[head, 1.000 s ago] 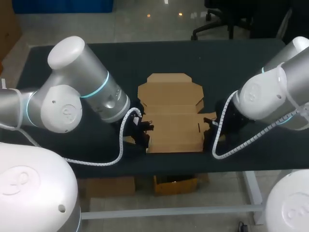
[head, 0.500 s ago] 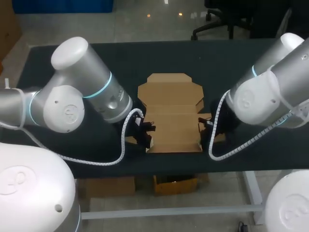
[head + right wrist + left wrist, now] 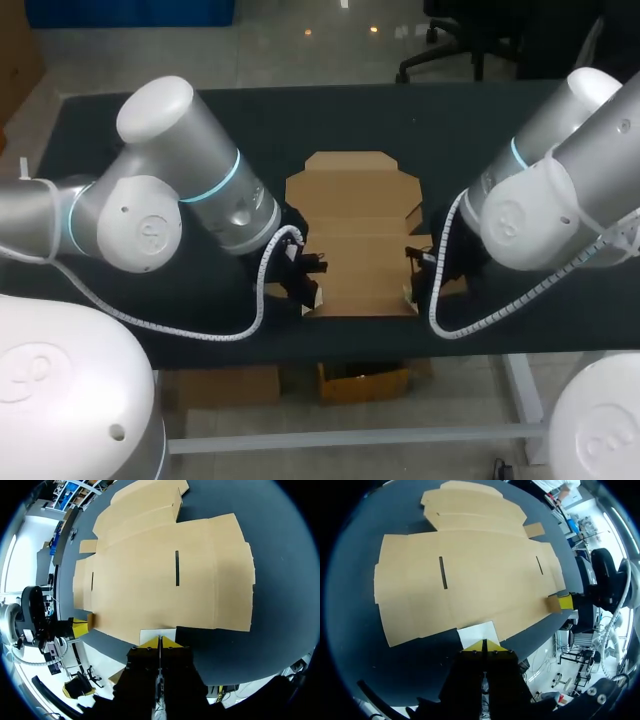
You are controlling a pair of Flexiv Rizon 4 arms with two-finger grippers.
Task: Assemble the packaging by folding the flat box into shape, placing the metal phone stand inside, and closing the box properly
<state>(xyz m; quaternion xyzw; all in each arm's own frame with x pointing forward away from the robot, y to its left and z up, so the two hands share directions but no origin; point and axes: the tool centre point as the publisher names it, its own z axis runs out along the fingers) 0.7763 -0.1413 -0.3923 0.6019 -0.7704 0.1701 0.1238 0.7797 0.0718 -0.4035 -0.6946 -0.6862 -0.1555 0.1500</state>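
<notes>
Both arms have drawn inward over the last second: the left arm (image 3: 200, 190) has shifted toward the middle of the desk (image 3: 400, 115), and the right arm (image 3: 540, 210) has swung in from the other side. The left jaws and the right jaws now sit closer against the two side edges of the box (image 3: 355, 200), which has kept its place. The box lies flat and unfolded near the desk's front edge, brown face up. Its wide panel is nearest the robot, and a narrower panel with clipped corners points away. Two thin slots (image 3: 443, 572) are cut in the wide panel, one toward each side. In the left wrist view the left jaws are closed, yellow tips pressed together, right at the outer edge of a small pale flap (image 3: 476, 632) that juts from the box's side. Whether they pinch that flap cannot be made out. The right wrist view shows the same on the other side: the right jaws are closed, tips together, at the edge of a pale side flap (image 3: 157, 634), and any grip on it is likewise unclear. Each wrist view also shows the other arm's yellow tip just beside the far edge of the box.
</notes>
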